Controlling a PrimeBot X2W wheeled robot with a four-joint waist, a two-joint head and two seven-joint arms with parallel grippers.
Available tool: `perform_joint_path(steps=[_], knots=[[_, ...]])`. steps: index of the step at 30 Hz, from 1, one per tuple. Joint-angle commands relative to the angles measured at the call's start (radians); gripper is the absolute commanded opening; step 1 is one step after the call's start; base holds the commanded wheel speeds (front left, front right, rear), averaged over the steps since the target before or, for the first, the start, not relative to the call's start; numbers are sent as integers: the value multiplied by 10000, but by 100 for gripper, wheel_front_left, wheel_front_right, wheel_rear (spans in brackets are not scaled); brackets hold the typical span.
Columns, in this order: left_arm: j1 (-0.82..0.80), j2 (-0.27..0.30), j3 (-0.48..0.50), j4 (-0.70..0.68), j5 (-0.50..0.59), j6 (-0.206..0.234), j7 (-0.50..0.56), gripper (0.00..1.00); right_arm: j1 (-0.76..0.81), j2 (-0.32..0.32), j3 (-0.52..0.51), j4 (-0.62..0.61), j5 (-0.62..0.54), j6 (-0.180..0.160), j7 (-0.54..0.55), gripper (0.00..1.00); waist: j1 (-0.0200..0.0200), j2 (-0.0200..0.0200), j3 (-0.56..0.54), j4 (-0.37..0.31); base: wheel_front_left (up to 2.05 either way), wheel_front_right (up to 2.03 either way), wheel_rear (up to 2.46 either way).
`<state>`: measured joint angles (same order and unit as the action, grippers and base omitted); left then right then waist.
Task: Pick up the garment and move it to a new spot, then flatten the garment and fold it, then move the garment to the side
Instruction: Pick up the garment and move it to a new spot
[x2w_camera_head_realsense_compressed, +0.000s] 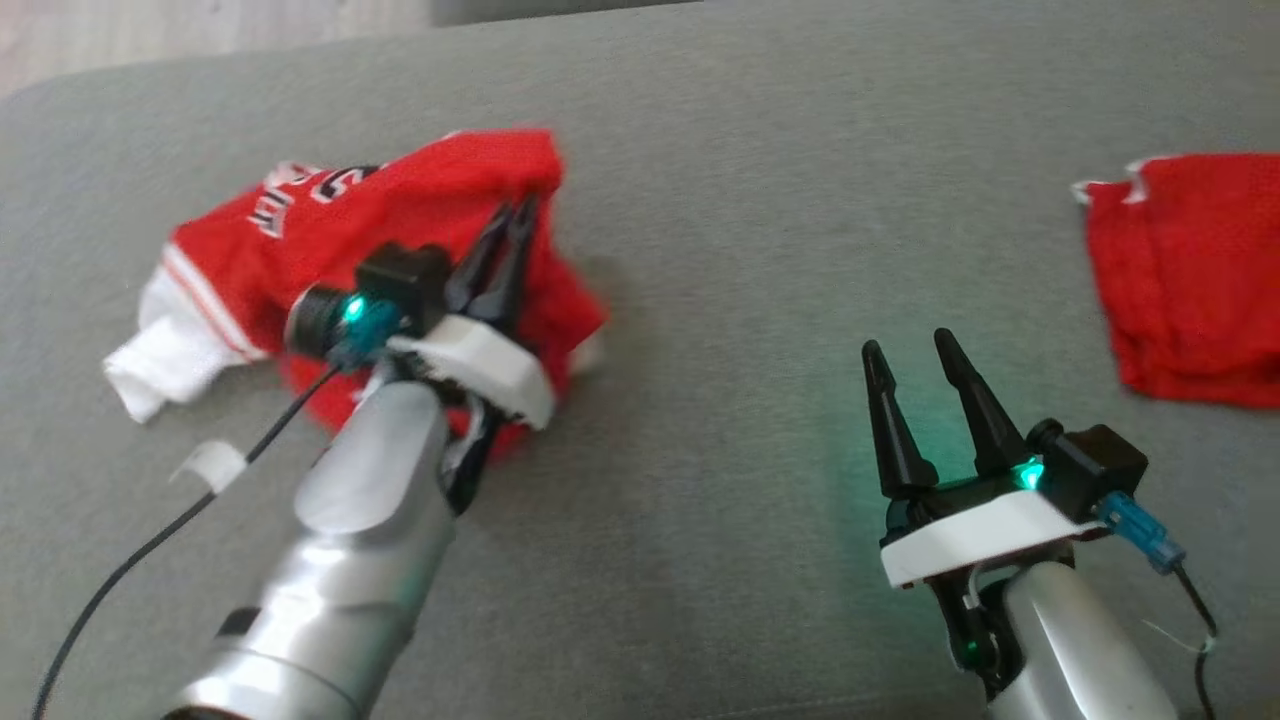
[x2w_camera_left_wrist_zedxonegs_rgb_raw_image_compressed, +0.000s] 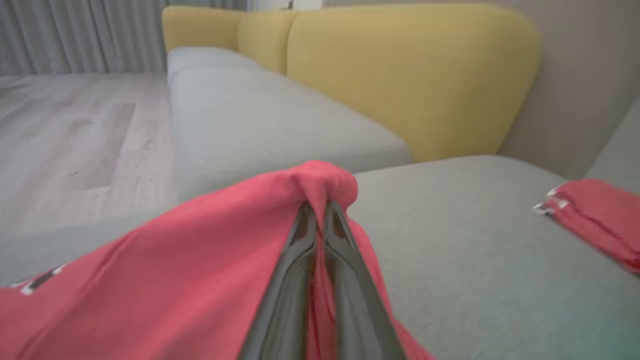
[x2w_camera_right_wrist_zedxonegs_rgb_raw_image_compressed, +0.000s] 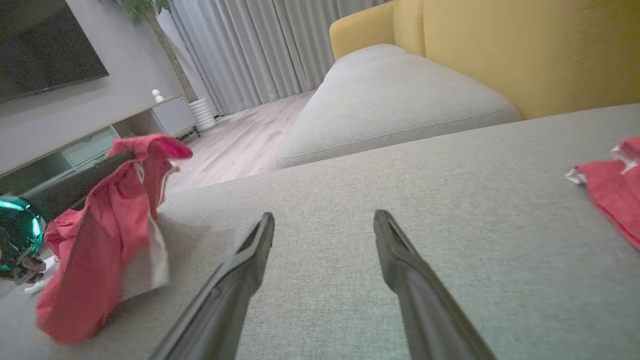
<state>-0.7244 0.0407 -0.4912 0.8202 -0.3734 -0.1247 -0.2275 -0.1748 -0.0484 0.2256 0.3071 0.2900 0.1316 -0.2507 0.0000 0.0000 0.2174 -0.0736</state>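
1. Grey sofa seat with a yellow backrest behind it. It's a soft work surface, so I'd expect cloth to bunch on it.
2. Garment: red jersey with white trim, crumpled on the robot's left part of the seat. One fold is drawn up into a peak.
3. Left gripper: fingers pinched tight on that peak, red cloth wrapped over the tips. A top pinch, likely so the rest hangs free on the lift.
4. Right gripper: fingers spread wide, holding nothing, over bare cushion well apart from the jersey — probably kept clear until flattening.
5. Second red cloth lies at the far right — looks set aside.
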Motion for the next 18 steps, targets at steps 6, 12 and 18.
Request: perform_joint_path(steps=[6,12,18], knots=[[-1067,98,-1722,-1702,-1636,584,-185,0,-331,-18,591,-196,376,-9,-110,100,0,0,-113,-1279,0,0,0],[-1527,96,-3764,-2186,-2991,1518,55,100,-441,-18,884,-140,567,-9,-111,100,0,0,-30,-1945,0,0,0],[-1621,96,-5138,-1701,-3425,1739,290,100,-484,-18,768,-209,629,-9,-111,100,0,0,65,-1948,0,0,0]])
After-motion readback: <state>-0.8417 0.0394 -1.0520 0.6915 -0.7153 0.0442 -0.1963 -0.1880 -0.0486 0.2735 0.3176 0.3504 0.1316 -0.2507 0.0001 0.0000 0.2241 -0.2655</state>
